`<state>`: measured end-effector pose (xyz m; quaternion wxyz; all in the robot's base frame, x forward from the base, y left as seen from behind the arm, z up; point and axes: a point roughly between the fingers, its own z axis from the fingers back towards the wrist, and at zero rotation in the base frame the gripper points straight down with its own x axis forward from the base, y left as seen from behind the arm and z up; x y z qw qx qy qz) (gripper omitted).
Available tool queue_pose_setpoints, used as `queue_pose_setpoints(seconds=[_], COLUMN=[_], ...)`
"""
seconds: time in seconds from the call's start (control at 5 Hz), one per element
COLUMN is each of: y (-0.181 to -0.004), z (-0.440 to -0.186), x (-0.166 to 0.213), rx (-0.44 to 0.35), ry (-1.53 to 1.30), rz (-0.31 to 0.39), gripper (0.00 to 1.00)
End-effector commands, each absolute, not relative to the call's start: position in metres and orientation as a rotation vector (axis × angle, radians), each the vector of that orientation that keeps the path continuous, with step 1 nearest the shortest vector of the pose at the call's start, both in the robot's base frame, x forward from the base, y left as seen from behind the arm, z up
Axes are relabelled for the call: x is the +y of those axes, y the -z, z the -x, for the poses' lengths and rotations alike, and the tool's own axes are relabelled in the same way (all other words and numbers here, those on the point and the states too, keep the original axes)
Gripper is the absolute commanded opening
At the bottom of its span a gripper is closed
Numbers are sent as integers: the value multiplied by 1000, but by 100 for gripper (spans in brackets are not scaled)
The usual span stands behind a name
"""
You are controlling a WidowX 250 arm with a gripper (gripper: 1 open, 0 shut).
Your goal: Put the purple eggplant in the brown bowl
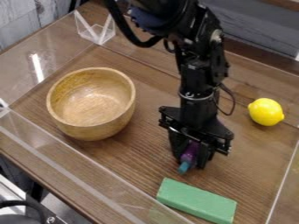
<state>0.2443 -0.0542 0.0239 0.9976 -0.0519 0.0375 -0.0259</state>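
One brown bowl sits at your nine o'clock on the wooden table, with nothing visible inside it. Toward five o'clock, your gripper points down, clenched around the purple eggplant at the tabletop. A green block lies below; a lemon sits at three o'clock.

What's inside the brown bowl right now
Nothing shows inside the brown bowl, only bare wood grain. The near inner wall is hidden behind its rim.

purple eggplant mostly hidden inside the claw
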Motion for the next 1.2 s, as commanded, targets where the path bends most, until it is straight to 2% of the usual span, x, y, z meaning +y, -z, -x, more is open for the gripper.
queue_pose_setpoints(seconds=[0.0, 0.4, 0.6, 0.8, 1.0], y=[-37, -55, -71, -94, -111], z=[-246, -244, -244, -246, -254], x=[-48, -43, -40, -27, -2], rx=[49, 38, 17, -16, -39], ry=[40, 28, 21, 0, -30], rz=[106, 110, 114, 115, 108], gripper=[0, 0, 0, 0, 0])
